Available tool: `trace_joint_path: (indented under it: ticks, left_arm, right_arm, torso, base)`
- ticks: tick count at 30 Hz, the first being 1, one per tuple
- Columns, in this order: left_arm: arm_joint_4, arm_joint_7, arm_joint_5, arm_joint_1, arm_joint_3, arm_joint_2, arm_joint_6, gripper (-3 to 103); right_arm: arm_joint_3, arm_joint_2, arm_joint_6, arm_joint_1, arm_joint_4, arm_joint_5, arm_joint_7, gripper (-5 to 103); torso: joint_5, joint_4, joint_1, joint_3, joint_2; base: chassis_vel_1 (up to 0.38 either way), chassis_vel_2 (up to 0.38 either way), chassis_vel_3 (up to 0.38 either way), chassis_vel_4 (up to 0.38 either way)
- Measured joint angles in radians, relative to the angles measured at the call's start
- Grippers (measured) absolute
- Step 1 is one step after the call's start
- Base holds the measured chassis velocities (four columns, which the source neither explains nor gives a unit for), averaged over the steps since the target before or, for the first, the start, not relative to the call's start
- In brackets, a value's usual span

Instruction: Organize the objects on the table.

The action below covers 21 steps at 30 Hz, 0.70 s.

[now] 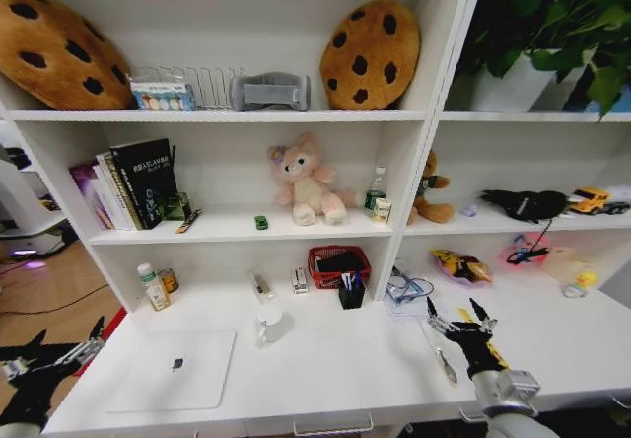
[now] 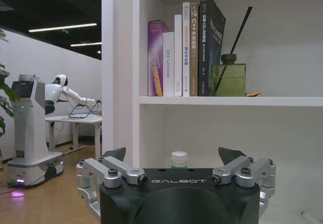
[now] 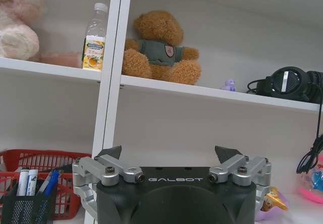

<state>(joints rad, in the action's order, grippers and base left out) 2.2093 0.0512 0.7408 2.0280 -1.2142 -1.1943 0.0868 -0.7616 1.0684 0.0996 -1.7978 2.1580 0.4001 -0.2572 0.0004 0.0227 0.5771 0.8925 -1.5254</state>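
The white table [image 1: 335, 364] holds a shut silver laptop [image 1: 173, 369] at front left, a white mug [image 1: 268, 325] mid-desk and a black pen cup [image 1: 351, 291] with markers behind it. Two small bottles [image 1: 153, 287] stand at back left. A spoon [image 1: 446, 364] lies at right, beside a yellow ruler [image 1: 497, 356] partly hidden under my right gripper [image 1: 458, 314], which hovers open over the desk. My left gripper [image 1: 67, 344] is open off the desk's left end, level with the laptop. A tiny green toy [image 1: 261, 222] sits on the shelf above.
A red basket [image 1: 338, 263] stands behind the pen cup. Glasses [image 1: 406, 287], toys and a pink item [image 1: 523, 251] crowd the right side. Books [image 2: 186, 52], a plush [image 1: 308, 183] and a brown bear [image 3: 159, 47] sit on the shelves over the desk. Another robot [image 2: 30, 128] stands far off.
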Motion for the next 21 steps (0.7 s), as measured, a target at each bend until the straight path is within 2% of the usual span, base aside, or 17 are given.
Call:
trace_joint_path:
  ticks: [11, 21]
  left_arm:
    - [0.000, 0.000, 0.000, 0.000, 0.000, 0.000, 0.000, 100]
    - [0.000, 0.000, 0.000, 0.000, 0.000, 0.000, 0.000, 100]
  right_arm:
    - [0.000, 0.000, 0.000, 0.000, 0.000, 0.000, 0.000, 100]
    - [0.000, 0.000, 0.000, 0.000, 0.000, 0.000, 0.000, 100]
  torso:
    - [-0.0006, 0.0000, 0.000, 0.000, 0.000]
    - [-0.0004, 0.0000, 0.000, 0.000, 0.000]
  base:
    - [0.140, -0.130, -0.152, 0.126]
    - [0.300, -0.238, -0.290, 0.239]
